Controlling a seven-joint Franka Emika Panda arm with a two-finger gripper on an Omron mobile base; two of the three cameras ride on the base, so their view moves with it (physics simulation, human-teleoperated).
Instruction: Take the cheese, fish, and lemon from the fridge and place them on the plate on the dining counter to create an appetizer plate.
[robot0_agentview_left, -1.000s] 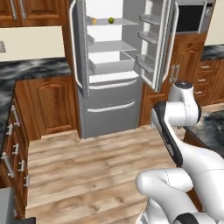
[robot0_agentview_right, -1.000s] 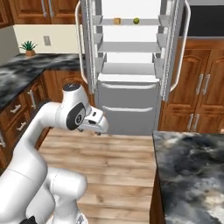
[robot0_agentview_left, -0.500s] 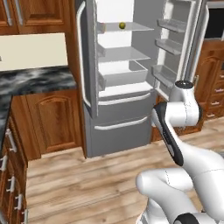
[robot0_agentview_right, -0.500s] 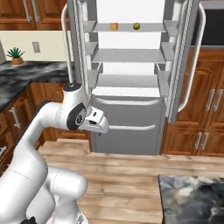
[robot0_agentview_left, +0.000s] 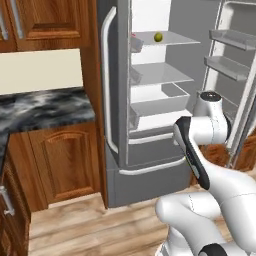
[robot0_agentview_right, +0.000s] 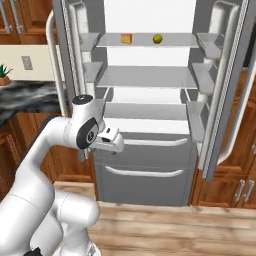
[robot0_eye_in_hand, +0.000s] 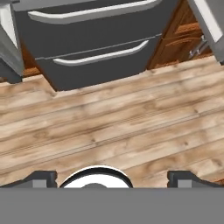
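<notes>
The fridge (robot0_agentview_right: 145, 150) stands with both doors swung wide, and its lower drawer (robot0_eye_in_hand: 100, 43) is shut. On the top shelf a small orange cheese (robot0_agentview_right: 127, 38) wedge sits left of the round yellow-green lemon (robot0_agentview_right: 157, 38), which also appears as the lemon (robot0_agentview_left: 158, 36) from the other side. The fish, the plate and the dining counter are out of view. My gripper (robot0_eye_in_hand: 113, 178) hangs open and empty in front of the drawer, well below that shelf, facing down at the wooden floor. Its fingertips (robot0_eye_in_hand: 41, 177) stand far apart.
A marbled stone counter (robot0_agentview_left: 45, 107) over brown wood cabinets runs left of the fridge, with a small potted plant (robot0_agentview_right: 4, 70) on it. The open right fridge door (robot0_agentview_right: 225, 100) with its shelves juts toward me. Wood floor (robot0_eye_in_hand: 131, 122) lies before the fridge.
The base has driven closer to the fridge, so the fridge looms larger in both base views. The arm keeps the same pose and the gripper stays open.
</notes>
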